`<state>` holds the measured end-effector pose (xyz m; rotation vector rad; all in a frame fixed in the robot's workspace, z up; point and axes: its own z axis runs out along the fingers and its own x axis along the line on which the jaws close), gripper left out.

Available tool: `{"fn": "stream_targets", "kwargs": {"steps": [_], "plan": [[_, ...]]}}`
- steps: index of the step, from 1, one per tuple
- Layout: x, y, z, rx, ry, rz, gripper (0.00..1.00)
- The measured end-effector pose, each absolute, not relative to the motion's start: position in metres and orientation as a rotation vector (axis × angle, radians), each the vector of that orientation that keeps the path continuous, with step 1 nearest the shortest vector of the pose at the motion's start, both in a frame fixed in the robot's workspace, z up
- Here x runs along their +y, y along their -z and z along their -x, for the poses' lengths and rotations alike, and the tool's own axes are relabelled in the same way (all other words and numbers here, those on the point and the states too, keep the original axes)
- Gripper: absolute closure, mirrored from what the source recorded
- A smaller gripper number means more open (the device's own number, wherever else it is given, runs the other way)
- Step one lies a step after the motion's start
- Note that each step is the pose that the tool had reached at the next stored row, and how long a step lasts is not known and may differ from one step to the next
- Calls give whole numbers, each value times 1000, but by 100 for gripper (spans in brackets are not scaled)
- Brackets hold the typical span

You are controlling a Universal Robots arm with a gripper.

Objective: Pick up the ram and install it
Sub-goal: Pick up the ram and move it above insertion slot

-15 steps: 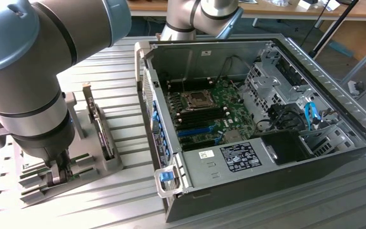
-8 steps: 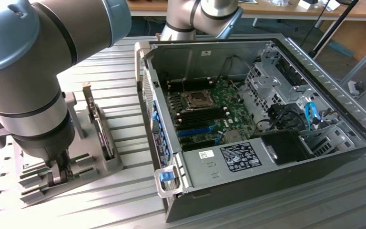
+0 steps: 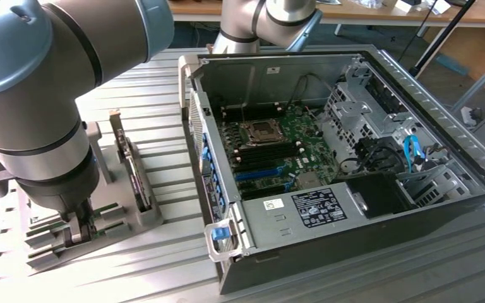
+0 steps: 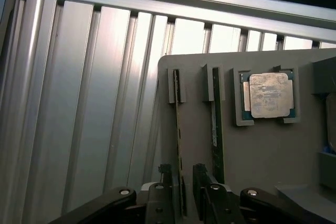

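Note:
Two rams stand on edge in slots of a grey holder tray [image 4: 262, 150]. My gripper [image 4: 182, 174] is open, and its two black fingers [image 4: 166, 182] straddle the middle of one ram [image 4: 179, 129], one on each side with small gaps. The other ram [image 4: 215, 124] stands parallel beside it, nearer the square silver processor [image 4: 269, 95]. In the exterior view the gripper [image 3: 81, 232] reaches down into the holder tray [image 3: 48, 249] at the exterior view's left. To the right, the open computer case [image 3: 343, 208] shows the motherboard with its dark memory slots [image 3: 268, 153].
An upright expansion card [image 3: 133, 170] stands in the same holder just right of the gripper. The case wall [image 3: 199, 158] rises close beside the holder. Everything rests on a ribbed metal table [image 4: 79, 103]. My arm's large joint [image 3: 32, 76] looms over the holder.

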<state>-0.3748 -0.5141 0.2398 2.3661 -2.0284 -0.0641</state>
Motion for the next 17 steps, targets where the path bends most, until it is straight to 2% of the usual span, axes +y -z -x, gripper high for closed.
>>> {"fn": "stream_targets", "kwargs": {"steps": [17], "plan": [[-514,-232,375,-2028,64,-2366,70]]}}
